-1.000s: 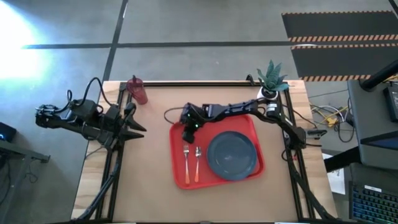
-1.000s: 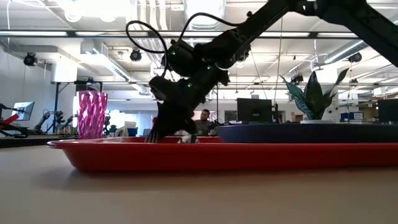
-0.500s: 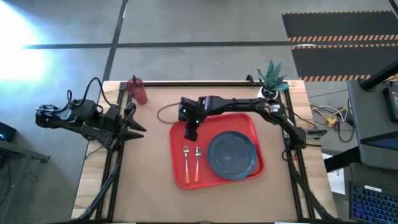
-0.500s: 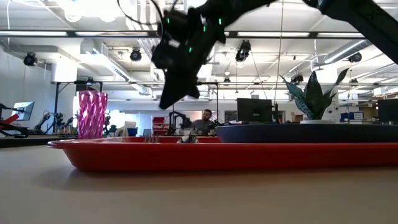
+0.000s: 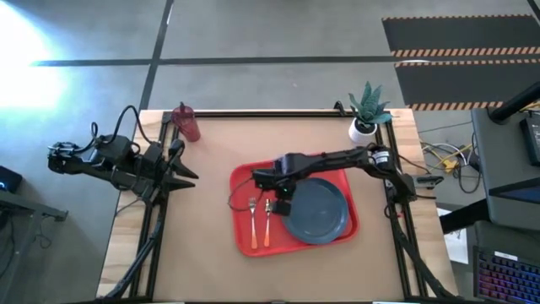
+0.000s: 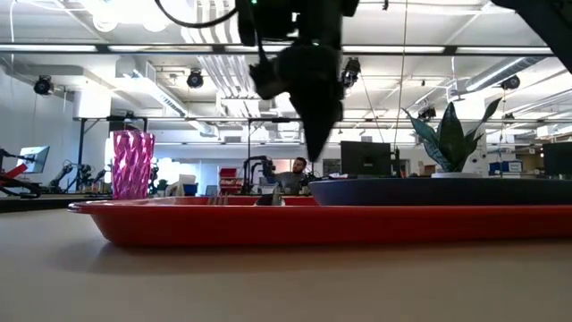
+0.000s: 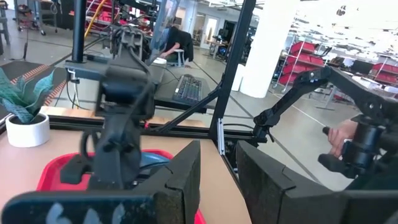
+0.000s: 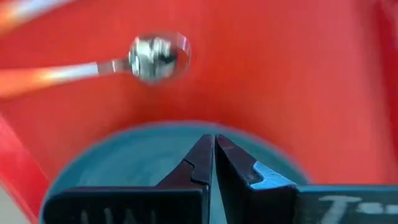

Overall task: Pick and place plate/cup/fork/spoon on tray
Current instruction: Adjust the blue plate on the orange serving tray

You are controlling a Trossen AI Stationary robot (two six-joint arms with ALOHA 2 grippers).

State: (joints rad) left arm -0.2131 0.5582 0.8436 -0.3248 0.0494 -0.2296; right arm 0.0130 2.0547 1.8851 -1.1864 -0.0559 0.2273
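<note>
The red tray (image 5: pixel 245 181) lies at the table's middle. On it lie the dark blue-grey plate (image 5: pixel 321 215), the fork (image 5: pixel 251 219) and the spoon (image 5: pixel 267 219), side by side left of the plate, orange handles toward the near edge. The red cup (image 5: pixel 186 123) stands on the table at the far left, off the tray; it also shows in the low view (image 6: pixel 132 164). My right gripper (image 5: pixel 283 199) is shut and empty, pointing down above the plate's left rim (image 8: pixel 149 162), clear of the tray (image 6: pixel 313 224). My left gripper (image 5: pixel 187 173) waits open at the table's left edge.
A white pot with a green plant (image 5: pixel 366 114) stands at the table's far right corner. Bare brown table lies between the cup and the tray and along the near edge. Black frame rails run along the table's left and right sides.
My right gripper has risen from the tray's far left corner, then gone toward the table's right and near edges, and now hangs over the plate's left rim. The fork, spoon, plate and cup have kept their places.
</note>
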